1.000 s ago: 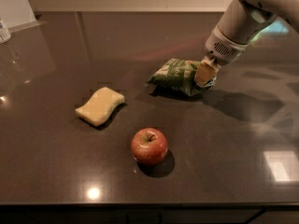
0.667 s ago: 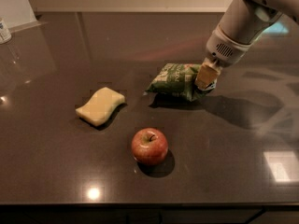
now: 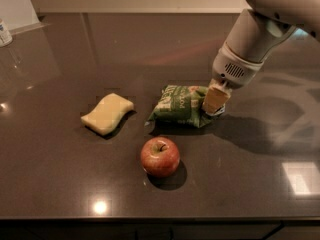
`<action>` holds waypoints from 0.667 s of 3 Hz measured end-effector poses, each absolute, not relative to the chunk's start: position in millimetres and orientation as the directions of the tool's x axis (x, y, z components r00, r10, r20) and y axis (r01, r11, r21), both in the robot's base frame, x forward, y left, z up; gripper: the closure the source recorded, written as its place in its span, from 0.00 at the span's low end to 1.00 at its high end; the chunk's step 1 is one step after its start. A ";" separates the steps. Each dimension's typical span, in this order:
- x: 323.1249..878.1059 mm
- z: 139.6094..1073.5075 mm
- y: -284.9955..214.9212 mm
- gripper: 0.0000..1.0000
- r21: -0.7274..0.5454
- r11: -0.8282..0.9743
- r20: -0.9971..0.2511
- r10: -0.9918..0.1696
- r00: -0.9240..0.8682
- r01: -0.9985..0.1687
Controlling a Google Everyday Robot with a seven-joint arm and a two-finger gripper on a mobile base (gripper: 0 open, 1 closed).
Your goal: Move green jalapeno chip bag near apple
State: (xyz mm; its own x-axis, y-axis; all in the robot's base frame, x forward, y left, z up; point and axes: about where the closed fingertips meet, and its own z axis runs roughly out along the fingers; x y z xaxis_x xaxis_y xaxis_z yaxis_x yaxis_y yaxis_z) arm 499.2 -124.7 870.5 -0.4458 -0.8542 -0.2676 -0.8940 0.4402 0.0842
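The green jalapeno chip bag (image 3: pixel 179 105) is held low over the dark countertop (image 3: pixel 60 174), just behind and slightly right of the red apple (image 3: pixel 160 157), with a small gap between them. My gripper (image 3: pixel 216 100) comes down from the upper right on a white arm. Its tan fingers (image 3: pixel 215 97) are closed on the bag's right end, a little above the counter surface. The bag's right edge is hidden behind the fingers.
A pale yellow wavy sponge (image 3: pixel 107 113) lies left of the bag. A small bottle (image 3: pixel 5 33) stands at the far left edge. The counter's front edge (image 3: pixel 160 219) runs just below the apple.
The gripper and the chip bag have moved together forward and left, toward the apple. The apple and sponge have not moved.
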 end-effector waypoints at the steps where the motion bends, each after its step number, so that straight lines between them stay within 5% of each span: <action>1: 484.4 864.2 -113.5 1.00 0.108 0.417 -0.255 -0.866 -0.431 -0.902; 2: 474.4 869.0 -105.0 0.82 0.107 0.397 -0.248 -0.877 -0.411 -0.911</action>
State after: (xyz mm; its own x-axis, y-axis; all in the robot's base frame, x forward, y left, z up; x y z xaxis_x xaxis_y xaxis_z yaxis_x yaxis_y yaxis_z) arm 474.4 -105.0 869.0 -0.4113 -0.8770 -0.2484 -0.9115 0.3973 0.1066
